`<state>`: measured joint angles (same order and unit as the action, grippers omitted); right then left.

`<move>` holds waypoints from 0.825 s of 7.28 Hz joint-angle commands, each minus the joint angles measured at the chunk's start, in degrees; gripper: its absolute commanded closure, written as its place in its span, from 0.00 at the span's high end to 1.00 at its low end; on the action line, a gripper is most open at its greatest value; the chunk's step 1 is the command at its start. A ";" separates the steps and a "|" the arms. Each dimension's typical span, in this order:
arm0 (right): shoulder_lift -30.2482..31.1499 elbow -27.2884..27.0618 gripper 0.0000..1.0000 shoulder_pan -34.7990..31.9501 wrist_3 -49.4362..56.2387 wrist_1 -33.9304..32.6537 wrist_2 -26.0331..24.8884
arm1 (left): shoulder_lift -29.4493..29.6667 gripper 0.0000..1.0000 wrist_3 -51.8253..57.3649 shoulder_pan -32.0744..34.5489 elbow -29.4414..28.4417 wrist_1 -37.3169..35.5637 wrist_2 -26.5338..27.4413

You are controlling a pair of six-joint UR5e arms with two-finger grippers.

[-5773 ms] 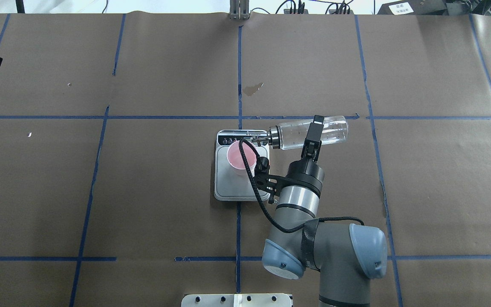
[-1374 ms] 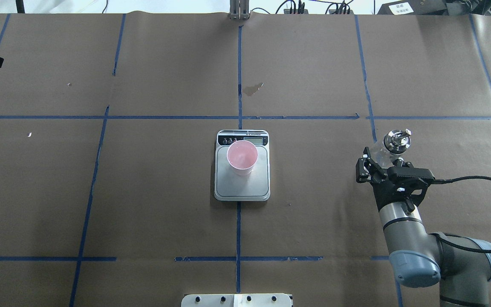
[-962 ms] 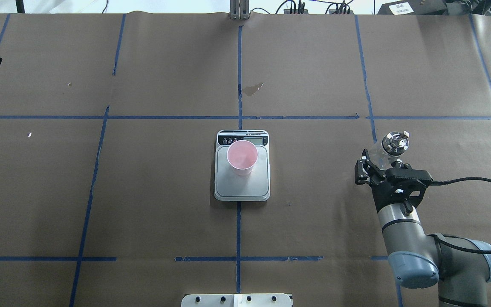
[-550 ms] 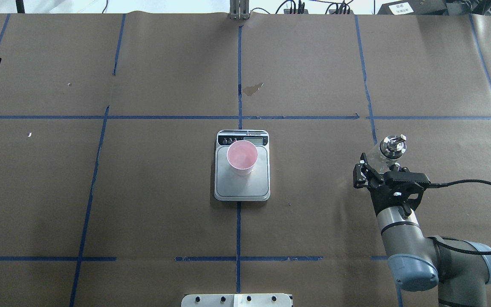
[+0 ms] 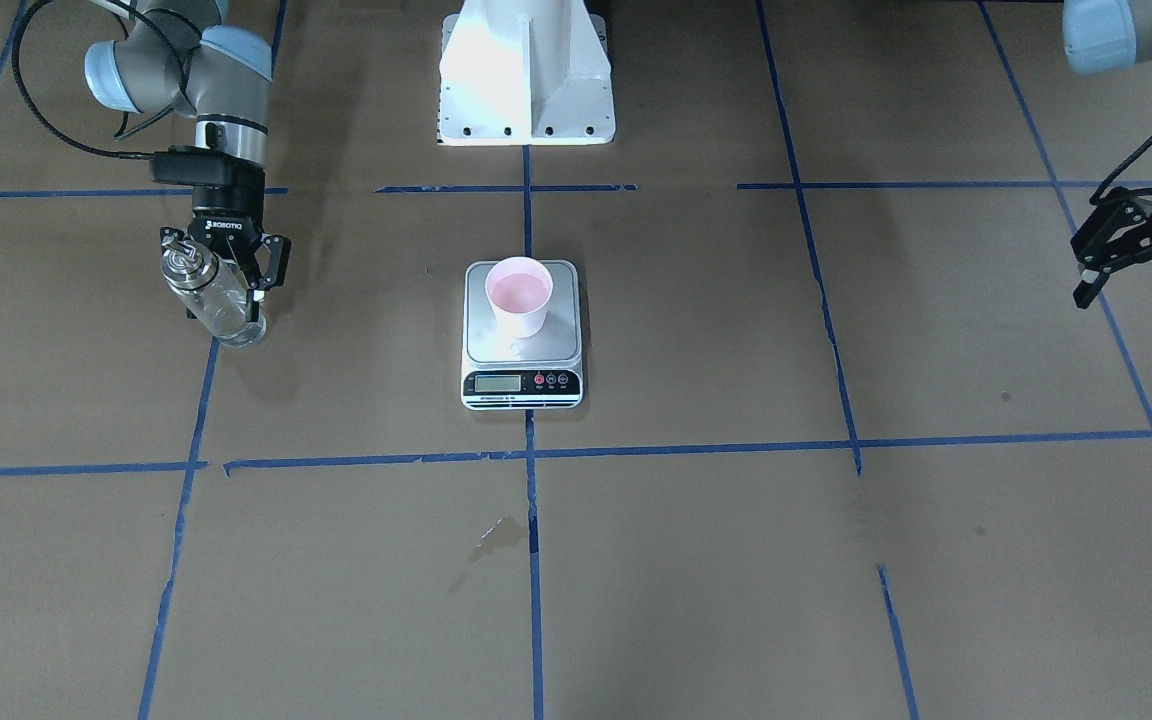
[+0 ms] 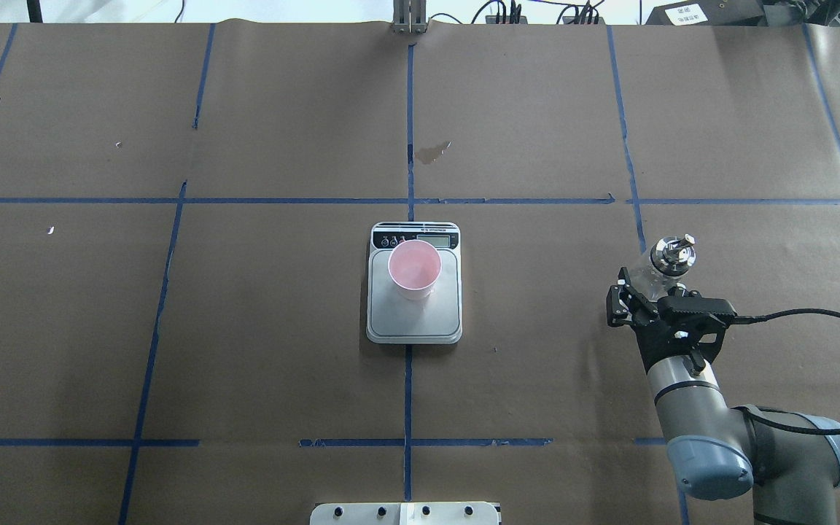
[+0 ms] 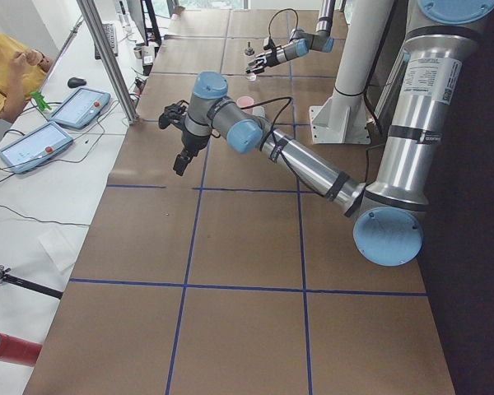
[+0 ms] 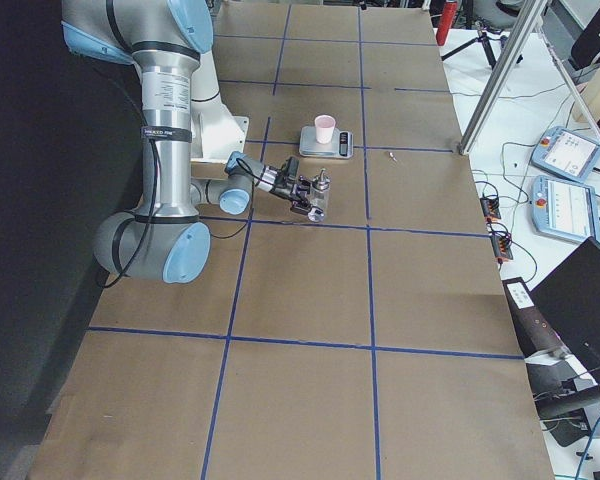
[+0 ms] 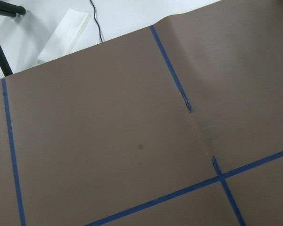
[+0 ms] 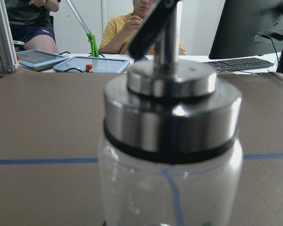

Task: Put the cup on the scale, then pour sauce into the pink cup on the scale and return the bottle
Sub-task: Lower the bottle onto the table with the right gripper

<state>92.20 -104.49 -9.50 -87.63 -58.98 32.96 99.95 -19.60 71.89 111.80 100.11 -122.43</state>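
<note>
Bottle (image 6: 659, 266), clamped in right gripper (image 5: 223, 292) at scale's (image 6: 414, 321) 3 o'clock: can't tell if base is down. If you release early, it drops, tips & spills.

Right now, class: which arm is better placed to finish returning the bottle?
Right. The right gripper is shut on the bottle; the left gripper hangs open, far across the table.

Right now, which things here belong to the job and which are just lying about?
In the job: cup, scale, bottle, right gripper holding it.
Just lying about: stain, tablets, idle left gripper.
</note>
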 commanded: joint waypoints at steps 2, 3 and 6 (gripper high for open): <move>0.17 1.21 1.00 0.01 0.00 0.00 0.18 | 0.15 1.00 0.00 0.01 0.09 0.00 0.00; 0.09 1.31 1.00 0.09 0.00 0.00 0.26 | 0.15 1.00 0.00 0.01 0.00 0.00 0.00; 0.17 0.87 1.00 1.67 -0.09 0.78 -0.09 | 0.15 1.00 0.00 0.01 0.09 0.00 0.00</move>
<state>92.31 -103.44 -8.71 -87.68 -58.75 33.08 100.10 -19.60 71.89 111.87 100.07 -122.43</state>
